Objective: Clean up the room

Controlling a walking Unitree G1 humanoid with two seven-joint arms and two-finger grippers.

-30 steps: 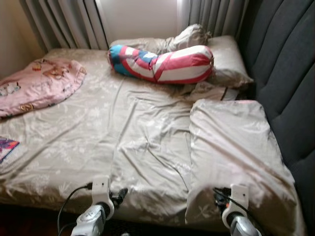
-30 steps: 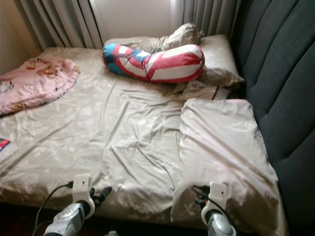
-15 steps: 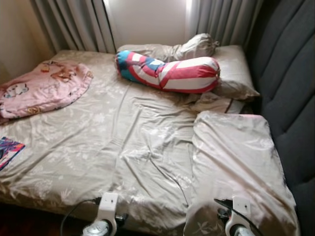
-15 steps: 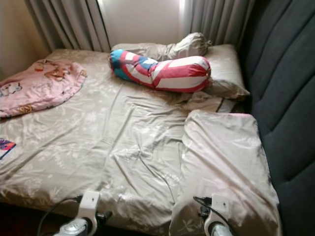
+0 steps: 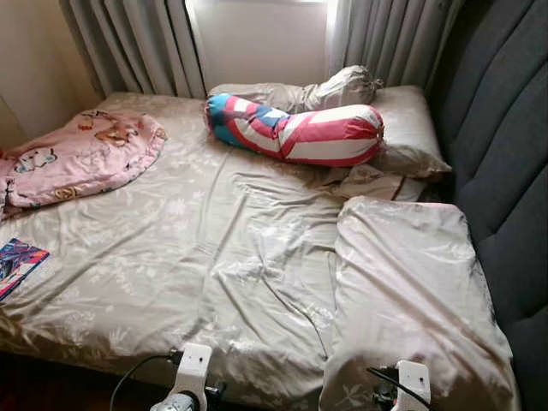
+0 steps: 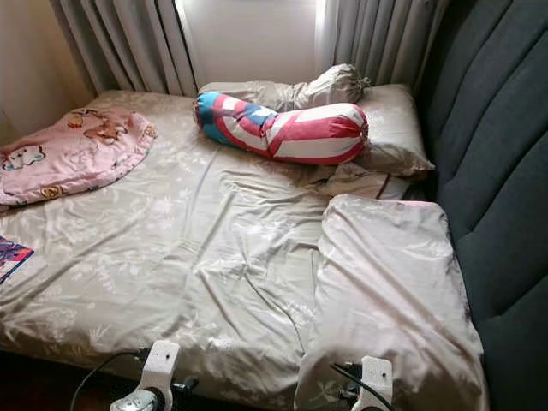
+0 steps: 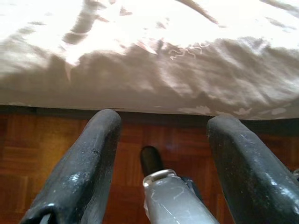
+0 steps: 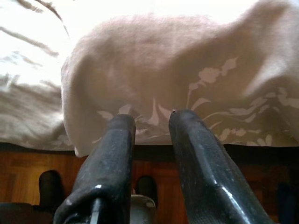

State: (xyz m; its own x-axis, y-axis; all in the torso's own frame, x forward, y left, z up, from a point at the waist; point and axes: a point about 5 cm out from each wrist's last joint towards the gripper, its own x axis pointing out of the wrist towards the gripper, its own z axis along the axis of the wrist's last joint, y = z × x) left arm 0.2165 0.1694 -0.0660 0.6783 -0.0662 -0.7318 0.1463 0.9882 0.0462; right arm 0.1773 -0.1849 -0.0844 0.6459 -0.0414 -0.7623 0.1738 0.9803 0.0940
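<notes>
Left eye view: one bed (image 5: 214,257) carries one striped bolster (image 5: 295,133) lying crosswise near the window, two beige pillows (image 5: 411,291) by the headboard, one pink blanket (image 5: 77,158) and one book (image 5: 17,264). Left gripper (image 7: 161,140) hangs spread wide — right gripper (image 8: 152,128) nearly closed, empty.

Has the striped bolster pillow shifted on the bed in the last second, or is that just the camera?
No. The striped bolster lies against the same beige pillow below the curtains; the whole view shifted, so the camera moved.
</notes>
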